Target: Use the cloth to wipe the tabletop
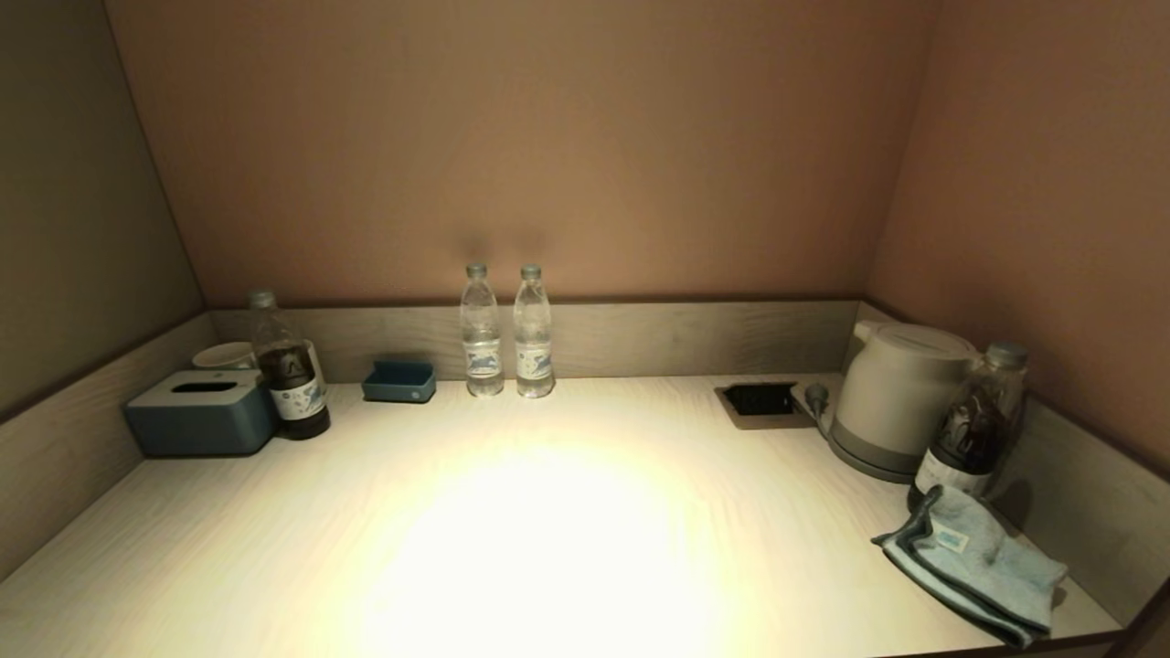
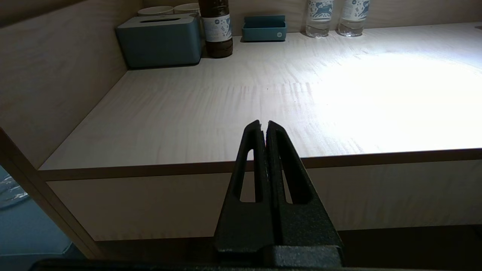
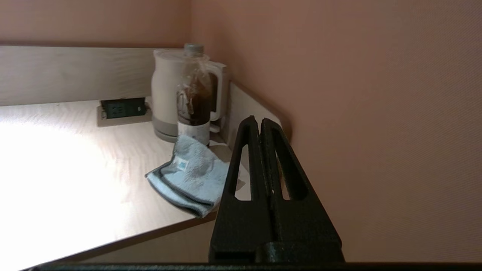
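The light-blue cloth [image 1: 973, 562] with teal edging and a white label lies folded at the tabletop's [image 1: 548, 512] front right corner, next to a dark bottle. It also shows in the right wrist view [image 3: 190, 175]. My right gripper [image 3: 260, 120] is shut and empty, held off the front edge, near the cloth's right side. My left gripper [image 2: 263, 123] is shut and empty, held in front of the tabletop's [image 2: 226, 113] front left edge. Neither gripper shows in the head view.
At the right stand a white kettle [image 1: 896, 397], a dark bottle [image 1: 969, 429] and the socket recess [image 1: 760, 400]. Two water bottles [image 1: 507, 334] stand at the back. At the left are a blue-grey tissue box [image 1: 201, 416], a dark bottle [image 1: 291, 370], a cup [image 1: 224, 355] and a small blue tray [image 1: 398, 380].
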Motion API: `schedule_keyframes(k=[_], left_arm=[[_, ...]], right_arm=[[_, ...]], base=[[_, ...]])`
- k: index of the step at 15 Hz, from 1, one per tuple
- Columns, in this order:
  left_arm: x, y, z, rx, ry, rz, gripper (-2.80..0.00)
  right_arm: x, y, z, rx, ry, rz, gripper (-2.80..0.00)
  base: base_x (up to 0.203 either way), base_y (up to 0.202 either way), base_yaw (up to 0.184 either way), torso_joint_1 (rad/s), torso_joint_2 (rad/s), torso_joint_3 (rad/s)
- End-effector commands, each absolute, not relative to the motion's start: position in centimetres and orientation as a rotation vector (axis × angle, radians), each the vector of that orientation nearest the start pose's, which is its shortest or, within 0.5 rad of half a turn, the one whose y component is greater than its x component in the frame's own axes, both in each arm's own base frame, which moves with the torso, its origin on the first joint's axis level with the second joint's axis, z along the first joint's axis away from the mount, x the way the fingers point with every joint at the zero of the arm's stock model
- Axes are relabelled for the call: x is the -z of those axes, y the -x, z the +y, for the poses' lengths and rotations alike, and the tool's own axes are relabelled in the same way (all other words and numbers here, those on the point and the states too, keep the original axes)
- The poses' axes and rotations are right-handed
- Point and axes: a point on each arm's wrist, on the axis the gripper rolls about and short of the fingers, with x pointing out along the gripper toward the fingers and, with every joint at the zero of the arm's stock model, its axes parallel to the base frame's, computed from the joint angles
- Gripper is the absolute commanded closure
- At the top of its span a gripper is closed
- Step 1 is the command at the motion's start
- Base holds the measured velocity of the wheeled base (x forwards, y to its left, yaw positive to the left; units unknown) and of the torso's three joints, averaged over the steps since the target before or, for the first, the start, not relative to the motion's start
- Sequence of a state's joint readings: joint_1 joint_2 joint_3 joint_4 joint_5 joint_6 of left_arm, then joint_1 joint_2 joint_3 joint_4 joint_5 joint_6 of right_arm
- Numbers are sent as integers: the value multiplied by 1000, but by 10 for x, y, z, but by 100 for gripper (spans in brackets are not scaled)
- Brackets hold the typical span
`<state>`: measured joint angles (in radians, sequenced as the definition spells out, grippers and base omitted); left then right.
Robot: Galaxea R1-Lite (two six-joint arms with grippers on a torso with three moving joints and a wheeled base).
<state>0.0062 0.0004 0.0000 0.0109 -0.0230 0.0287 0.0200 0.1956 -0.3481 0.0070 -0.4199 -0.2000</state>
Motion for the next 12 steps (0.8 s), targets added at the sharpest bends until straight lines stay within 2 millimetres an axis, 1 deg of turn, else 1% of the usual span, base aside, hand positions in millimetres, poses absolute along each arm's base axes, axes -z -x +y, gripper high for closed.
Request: schedule_keyframes(k=[1,4,9,11,12], left_arm=[[-74,23,-1,18,-29,10,0],[-74,23,-1,18,-29,10,0],[-74,23,-1,17,-29,10,0],[-74,23,-1,19,-29,10,0],[-74,23,-1,17,-29,10,0]], right_arm=[[-164,44,-9,356,166,-130,0],[-148,57,-6,213,174,-172,0],[-144,55,-3,84,105,-178,0],[-136,49,-2,40,101,-166,0],[-135,49,-2,34,101,-172,0]], base=[[0,0,0,0,0,0],[0,0,0,0,0,0],[0,0,0,0,0,0],[0,0,0,0,0,0],[0,0,0,0,0,0]])
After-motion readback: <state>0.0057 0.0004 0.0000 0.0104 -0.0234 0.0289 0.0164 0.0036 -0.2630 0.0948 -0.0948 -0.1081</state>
